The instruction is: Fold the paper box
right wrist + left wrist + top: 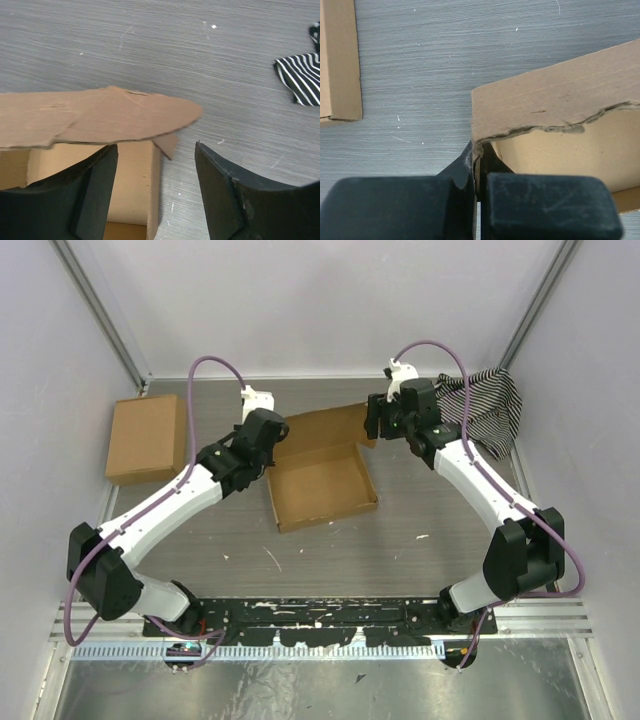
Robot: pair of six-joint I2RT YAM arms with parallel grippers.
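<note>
Arm bases: I see both bolted to the black strip at the near edge, the left arm reaching in from the left and the right arm from the right.
Surface: grey and wood-grained, with a few pale flecks near the middle.
Paper box: it sits at the centre of the surface as an open shallow tray. Its side walls are up and its lid flap stands raised along the far side.
Left tool: pressed together, pinching the paper box at the lower corner of a cardboard panel with a ragged, torn edge, at the tray's far left corner.
Right tool: spread wide at the far right corner of the box. The lid flap's rounded end lies across the gap between its fingers. I cannot tell whether either finger touches the card.
Ready-formed box: closed, brown, far left, well apart from the tray.
Striped cloth: black and white, bunched in the far right corner.
</note>
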